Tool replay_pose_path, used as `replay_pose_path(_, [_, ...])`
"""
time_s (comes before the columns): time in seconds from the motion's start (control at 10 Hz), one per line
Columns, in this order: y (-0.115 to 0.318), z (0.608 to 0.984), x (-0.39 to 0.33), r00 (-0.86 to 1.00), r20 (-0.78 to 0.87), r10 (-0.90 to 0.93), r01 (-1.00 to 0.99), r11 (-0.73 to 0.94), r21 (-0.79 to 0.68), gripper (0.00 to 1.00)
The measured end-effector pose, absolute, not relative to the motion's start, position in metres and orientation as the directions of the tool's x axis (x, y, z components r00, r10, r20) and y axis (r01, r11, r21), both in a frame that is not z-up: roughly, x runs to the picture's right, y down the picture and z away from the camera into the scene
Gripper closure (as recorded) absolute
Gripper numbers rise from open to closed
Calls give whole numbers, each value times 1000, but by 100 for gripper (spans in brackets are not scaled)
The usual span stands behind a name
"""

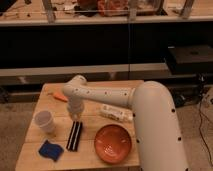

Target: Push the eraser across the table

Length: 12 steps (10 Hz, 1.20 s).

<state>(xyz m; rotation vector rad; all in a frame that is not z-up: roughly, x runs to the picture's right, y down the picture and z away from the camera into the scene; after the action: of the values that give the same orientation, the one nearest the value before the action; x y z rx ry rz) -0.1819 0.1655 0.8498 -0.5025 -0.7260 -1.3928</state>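
Note:
The eraser, a long black block with a pale stripe, lies lengthwise on the small wooden table, left of centre near the front. My white arm reaches in from the right and bends down over the table. The gripper hangs at the arm's end just behind the eraser's far end, close to touching it.
A white cup stands left of the eraser. A blue cloth lies at the front left. An orange-red plate sits right of the eraser, a white labelled bottle lies behind it, and an orange object rests at the back left.

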Motion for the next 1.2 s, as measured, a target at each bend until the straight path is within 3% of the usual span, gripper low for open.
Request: replay_pose_path(1.2, [171, 845, -178, 10, 738, -674, 988, 120, 97, 92])
